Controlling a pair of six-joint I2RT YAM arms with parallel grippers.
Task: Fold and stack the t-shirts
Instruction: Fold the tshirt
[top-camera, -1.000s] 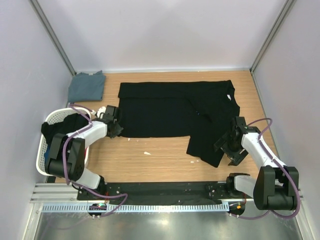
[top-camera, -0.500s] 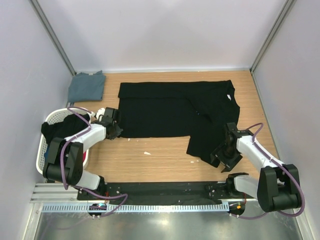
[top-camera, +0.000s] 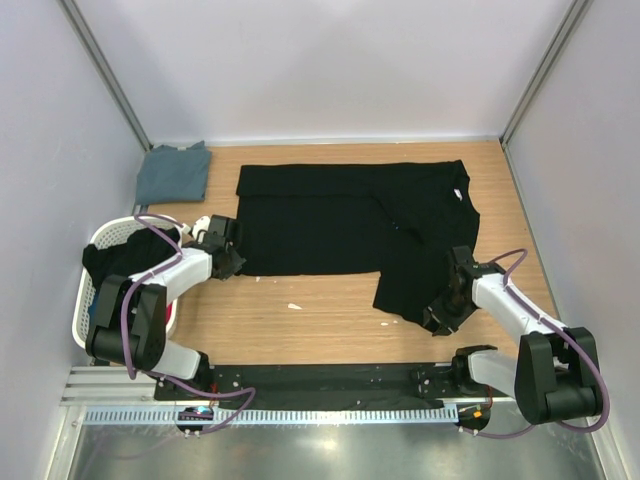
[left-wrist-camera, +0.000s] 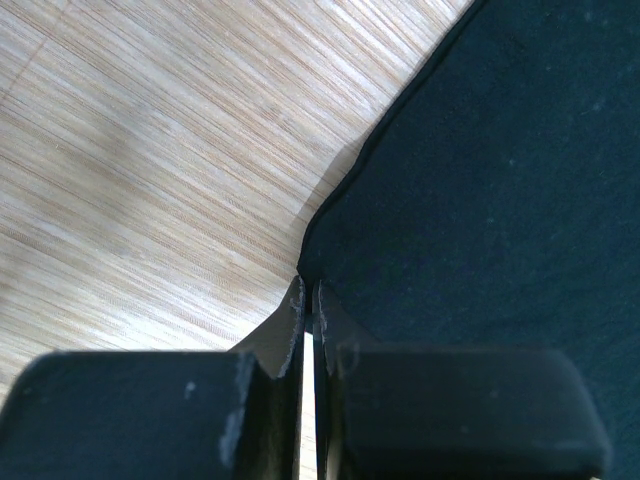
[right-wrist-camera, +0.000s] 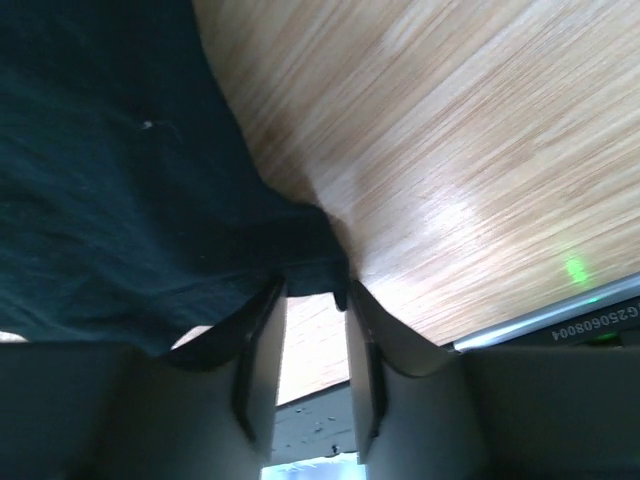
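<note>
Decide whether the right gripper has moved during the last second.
Yes. The right gripper has slid nearer the front edge of the table and slightly left, to the near corner of the black t-shirt.

Black t-shirt (top-camera: 350, 215), slate-blue t-shirt (top-camera: 173, 172)

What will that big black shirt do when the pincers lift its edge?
The black t-shirt probably hangs limp: it lies flat and bunches at the right pincer. Likely light, since the cloth looks thin at the left pincer. Its far parts may drag on the table.
</note>
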